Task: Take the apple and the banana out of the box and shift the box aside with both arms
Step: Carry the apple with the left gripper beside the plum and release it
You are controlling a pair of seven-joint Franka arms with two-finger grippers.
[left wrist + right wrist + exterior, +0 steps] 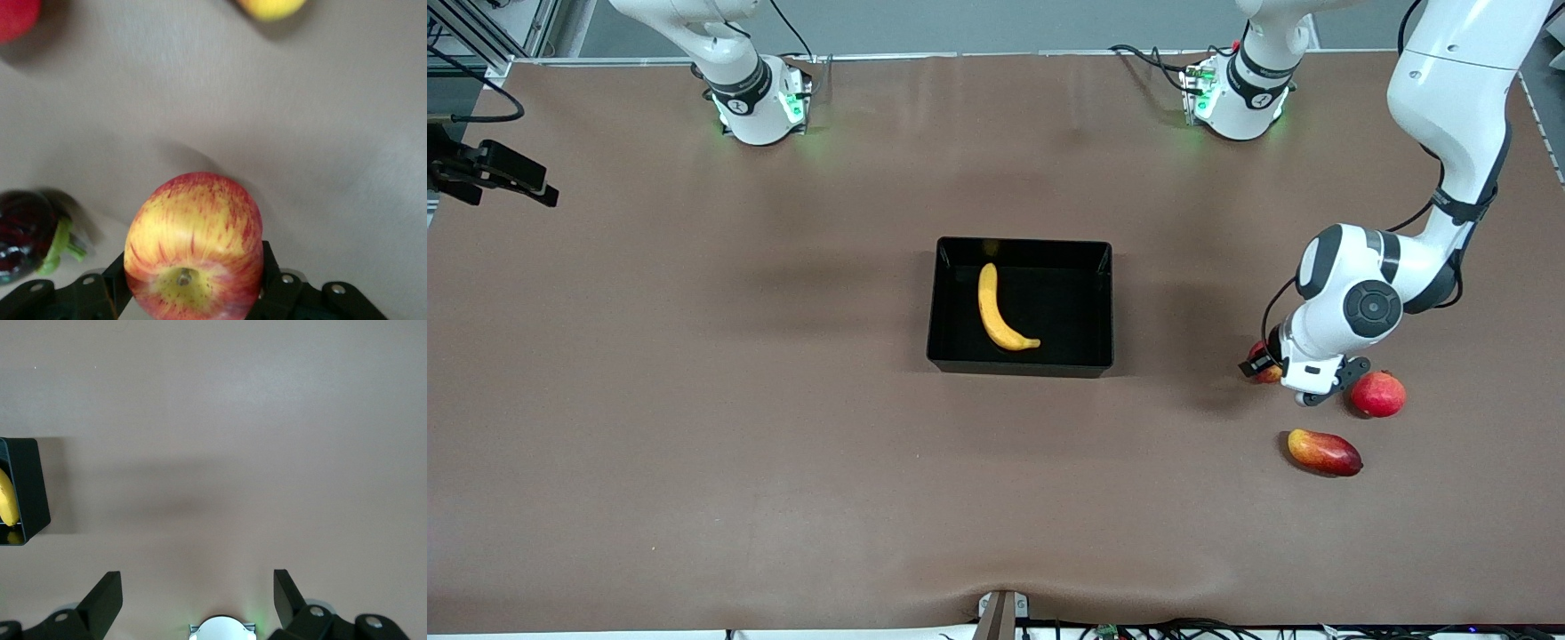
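Note:
The yellow banana (996, 311) lies inside the black box (1104, 302) at the middle of the table. The apple (193, 240), red streaked with yellow, sits between the black fingers (272, 267) of my left gripper (193, 267), which is shut on it. From the front, this gripper (1261, 366) is low over the table toward the left arm's end, beside the pomegranate, and only a sliver of apple (1268, 374) shows under the hand. My right gripper (198, 600) is open and empty, high over bare table; a box corner (30, 487) with the banana (8, 497) shows at the edge of its view.
A red pomegranate (1377, 394) lies right beside the left hand. A red-orange mango (1325, 452) lies nearer the front camera. The left wrist view also shows a dark purple thing with a green stem (23, 233) close to the apple. The right arm's hand shows at the left edge of the front view.

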